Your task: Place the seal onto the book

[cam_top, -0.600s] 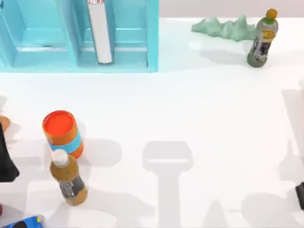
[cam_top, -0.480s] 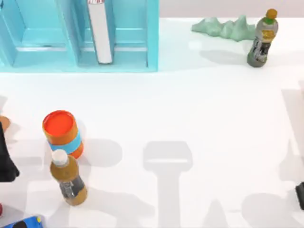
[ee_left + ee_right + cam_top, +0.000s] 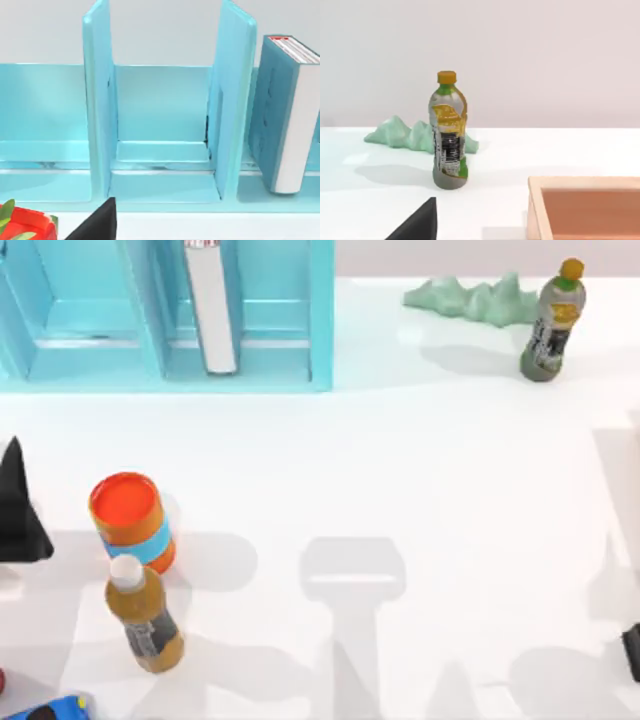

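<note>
Change: left claw has moved up along the table's left edge in the top view, away from the near edge. It now sits level with the orange canister and well left of it. The orange-brown blob seen at that left edge a moment ago is now where the claw's dark body is.

My read: that blob was probably the seal. I can't tell whether it is gripped or just hidden under the claw, so I can't place the seal. Left claw state: can't tell either.

The left wrist view looks straight into the turquoise shelf, so the arm seems to be turning toward the book.

The book stands on end in a shelf compartment beside a divider. Its long axis is vertical, the white page edges face out toward the open table, and the teal cover faces sideways. From above it reads as a white strip. No broad face is up (awkward for setting a seal on it), only the narrow top end.

Right claw is parked at the table's right edge, state unknown. Its wrist view looks at the bottle and a wooden tray.

The amber bottle stands just in front of the canister. A red item sits close to the left claw.
</note>
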Robot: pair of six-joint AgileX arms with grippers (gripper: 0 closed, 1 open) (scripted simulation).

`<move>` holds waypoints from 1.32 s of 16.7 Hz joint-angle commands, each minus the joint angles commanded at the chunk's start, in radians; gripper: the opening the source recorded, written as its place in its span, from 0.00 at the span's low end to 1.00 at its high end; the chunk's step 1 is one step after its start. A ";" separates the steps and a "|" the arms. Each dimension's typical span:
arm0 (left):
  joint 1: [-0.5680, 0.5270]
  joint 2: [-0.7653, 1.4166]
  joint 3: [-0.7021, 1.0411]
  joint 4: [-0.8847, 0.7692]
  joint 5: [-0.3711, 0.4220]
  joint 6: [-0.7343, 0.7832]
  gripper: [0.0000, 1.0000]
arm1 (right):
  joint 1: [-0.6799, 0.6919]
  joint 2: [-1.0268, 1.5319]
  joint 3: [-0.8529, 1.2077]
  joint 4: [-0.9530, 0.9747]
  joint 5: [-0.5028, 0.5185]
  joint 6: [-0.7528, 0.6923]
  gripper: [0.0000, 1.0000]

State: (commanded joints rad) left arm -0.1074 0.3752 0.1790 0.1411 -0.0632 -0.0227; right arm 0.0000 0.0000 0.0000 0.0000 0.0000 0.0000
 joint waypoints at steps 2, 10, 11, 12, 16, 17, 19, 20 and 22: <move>-0.041 0.195 0.081 0.065 -0.033 -0.005 1.00 | 0.000 0.000 0.000 0.000 0.000 0.000 1.00; -0.209 1.004 0.437 0.351 -0.182 -0.030 1.00 | 0.000 0.000 0.000 0.000 0.000 0.000 1.00; -0.227 1.084 0.478 0.384 -0.199 -0.035 1.00 | 0.000 0.000 0.000 0.000 0.000 0.000 1.00; -0.243 1.161 0.516 0.415 -0.214 -0.040 1.00 | 0.000 0.000 0.000 0.000 0.000 0.000 1.00; -0.298 1.425 0.645 0.520 -0.265 -0.063 1.00 | 0.000 0.000 0.000 0.000 0.000 0.000 1.00; -0.308 1.472 0.669 0.540 -0.274 -0.067 1.00 | 0.000 0.000 0.000 0.000 0.000 0.000 1.00; -0.325 1.539 0.706 0.570 -0.288 -0.075 1.00 | 0.000 0.000 0.000 0.000 0.000 0.000 1.00; -0.330 1.559 0.717 0.579 -0.292 -0.077 1.00 | 0.000 0.000 0.000 0.000 0.000 0.000 1.00; -0.332 1.569 0.722 0.583 -0.294 -0.078 1.00 | 0.000 0.000 0.000 0.000 0.000 0.000 1.00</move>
State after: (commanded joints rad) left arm -0.4395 1.9441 0.9010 0.7240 -0.3572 -0.1010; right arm 0.0000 0.0000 0.0000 0.0000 0.0000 0.0000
